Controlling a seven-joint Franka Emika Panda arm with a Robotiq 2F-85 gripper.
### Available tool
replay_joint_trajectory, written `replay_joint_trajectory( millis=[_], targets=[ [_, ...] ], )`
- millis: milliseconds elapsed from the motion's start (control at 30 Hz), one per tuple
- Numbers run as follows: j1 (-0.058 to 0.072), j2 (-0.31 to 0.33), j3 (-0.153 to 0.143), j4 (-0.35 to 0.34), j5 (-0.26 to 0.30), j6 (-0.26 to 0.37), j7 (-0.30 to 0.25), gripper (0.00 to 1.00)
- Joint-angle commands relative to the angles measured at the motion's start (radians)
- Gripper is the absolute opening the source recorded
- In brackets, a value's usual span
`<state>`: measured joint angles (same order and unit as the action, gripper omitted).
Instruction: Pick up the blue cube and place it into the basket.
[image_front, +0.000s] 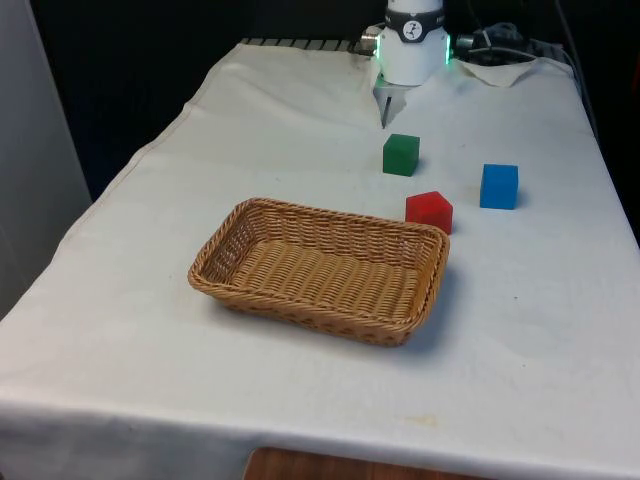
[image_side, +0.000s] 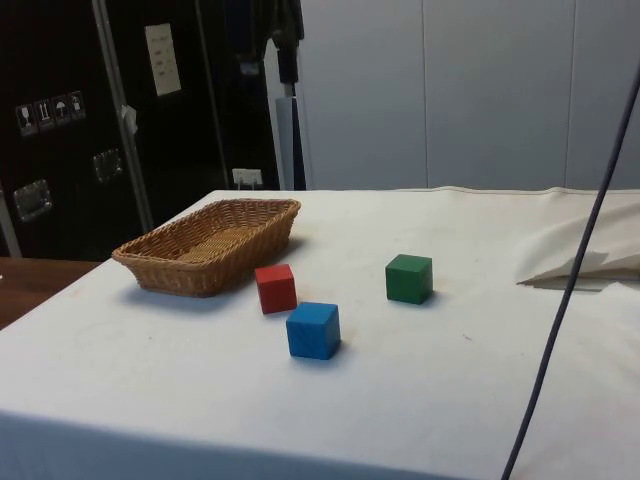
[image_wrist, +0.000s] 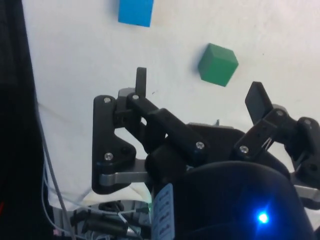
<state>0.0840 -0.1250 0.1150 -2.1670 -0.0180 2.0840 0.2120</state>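
The blue cube (image_front: 499, 186) sits on the white cloth at the front view's right, beside the red cube (image_front: 429, 211). In the side view the blue cube (image_side: 313, 330) lies nearest the camera. The woven basket (image_front: 216, 245) stands empty in the middle of the table, to the front view's left of the cubes. My gripper (image_front: 383, 110) hangs high over the table, out of the front view. In the wrist view my gripper (image_wrist: 199, 86) is open with nothing between its fingers (image_wrist: 141, 80); the blue cube (image_wrist: 135, 12) lies well beyond them.
In the wrist view the green cube (image_wrist: 218, 64) lies just ahead of the fingertips, nearer them than the blue cube. The red cube (image_side: 276, 288) rests close to the basket (image_side: 160, 262). A crumpled cloth fold (image_side: 575, 262) and a dark cable (image_side: 570, 290) are at the side view's right.
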Motion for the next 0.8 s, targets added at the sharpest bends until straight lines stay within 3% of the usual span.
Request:
replay_joint_trajectory(
  millis=[0,400,767],
  targets=[
    [0.003,0.004,0.008,-0.012,0.011,0.026,0.000,1.00],
    [-0.001,0.015,0.019,-0.021,0.011,0.036,-0.012,1.00],
    [0.003,0.013,0.057,-0.079,0.031,0.096,-0.018,1.00]
  ],
)
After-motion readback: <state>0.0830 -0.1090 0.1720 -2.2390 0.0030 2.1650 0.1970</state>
